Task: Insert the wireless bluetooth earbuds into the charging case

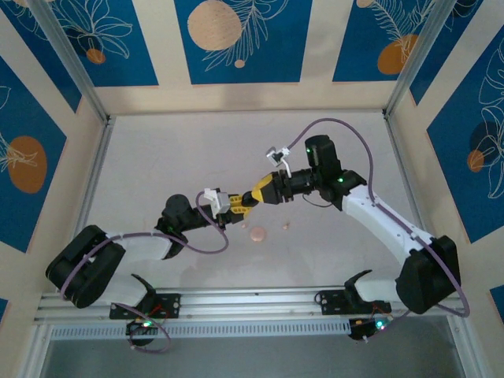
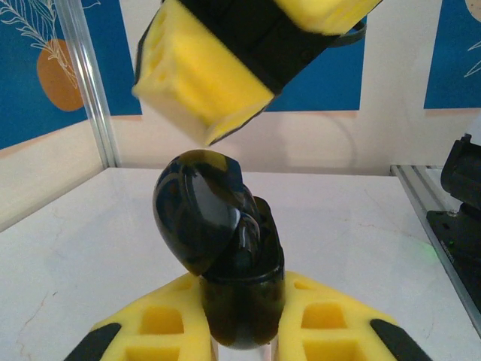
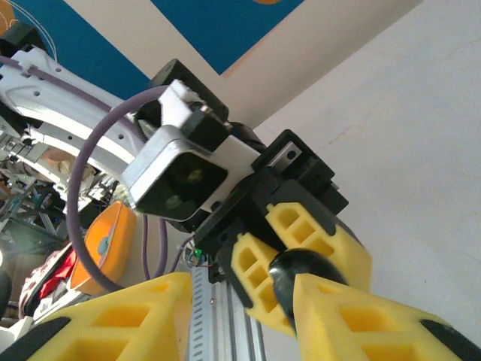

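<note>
A: Earbuds, position?

B: Top view shows two small pale pink earbuds (image 1: 285,226) lying on the worktop (image 1: 173,157). They are too small to make out their stems. Between them lies a round pale pink case (image 1: 257,234), near them but not touching. I cannot tell where the black buds are.

A: Relative to the grippers?

B: The pink earbud on the right sits on the near side of the right gripper (image 1: 258,193), towards the arm bases and apart from it. The left gripper (image 1: 235,203) is further off to the left. The two grippers meet tip to tip over the middle of the worktop.

A: Left gripper?

B: Clamped on the black charging case (image 2: 225,248). The left wrist view has the case upright between the yellow fingers, base down. Its lid (image 2: 192,210) is swung open and tilted to the left. Whether a bud lies inside cannot be told, as the cavity faces away.

A: Right gripper?

B: It is just above the open case, with one yellow finger (image 2: 203,68) blurred at the top of the left wrist view. In its own wrist view the fingers stand partly apart with a clear gap between them. The case shows as a black dome between the left gripper's fingers, beside the tip of one right finger. I see nothing held between the right fingers.
</note>
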`<state>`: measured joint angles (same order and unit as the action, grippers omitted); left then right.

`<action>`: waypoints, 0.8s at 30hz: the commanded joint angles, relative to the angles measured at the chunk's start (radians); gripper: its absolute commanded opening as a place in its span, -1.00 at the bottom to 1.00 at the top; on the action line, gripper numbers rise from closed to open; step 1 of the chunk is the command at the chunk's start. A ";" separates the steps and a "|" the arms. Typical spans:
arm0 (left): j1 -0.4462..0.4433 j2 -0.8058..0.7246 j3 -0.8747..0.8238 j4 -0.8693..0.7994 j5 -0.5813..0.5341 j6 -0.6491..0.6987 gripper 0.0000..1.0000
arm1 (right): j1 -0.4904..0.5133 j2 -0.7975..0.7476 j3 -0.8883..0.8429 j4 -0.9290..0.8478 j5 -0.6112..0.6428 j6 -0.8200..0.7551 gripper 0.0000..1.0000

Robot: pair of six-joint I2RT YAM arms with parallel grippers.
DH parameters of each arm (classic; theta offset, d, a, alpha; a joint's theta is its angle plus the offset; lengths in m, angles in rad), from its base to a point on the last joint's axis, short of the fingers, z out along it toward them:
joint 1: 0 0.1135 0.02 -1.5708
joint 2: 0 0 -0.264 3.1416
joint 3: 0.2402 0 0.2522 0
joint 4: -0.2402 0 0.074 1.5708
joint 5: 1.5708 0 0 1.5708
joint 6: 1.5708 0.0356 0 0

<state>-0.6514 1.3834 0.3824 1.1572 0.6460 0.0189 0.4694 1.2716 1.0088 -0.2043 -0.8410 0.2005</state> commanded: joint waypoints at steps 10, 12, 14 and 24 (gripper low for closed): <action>-0.013 -0.032 0.019 -0.009 0.006 0.018 -0.78 | -0.056 -0.074 -0.045 0.010 0.073 -0.033 -0.04; -0.013 -0.031 0.021 -0.010 0.006 0.018 -0.78 | -0.052 -0.050 -0.032 0.010 0.061 -0.030 0.00; -0.016 -0.030 0.023 -0.010 0.006 0.018 -0.78 | -0.046 -0.024 -0.019 0.012 0.052 -0.029 0.03; -0.019 -0.041 0.026 -0.027 0.004 0.026 -0.78 | -0.006 0.055 0.024 0.010 0.006 -0.024 0.05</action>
<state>-0.6533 1.3678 0.3828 1.1336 0.6460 0.0277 0.4519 1.3193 0.9901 -0.1879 -0.7933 0.1795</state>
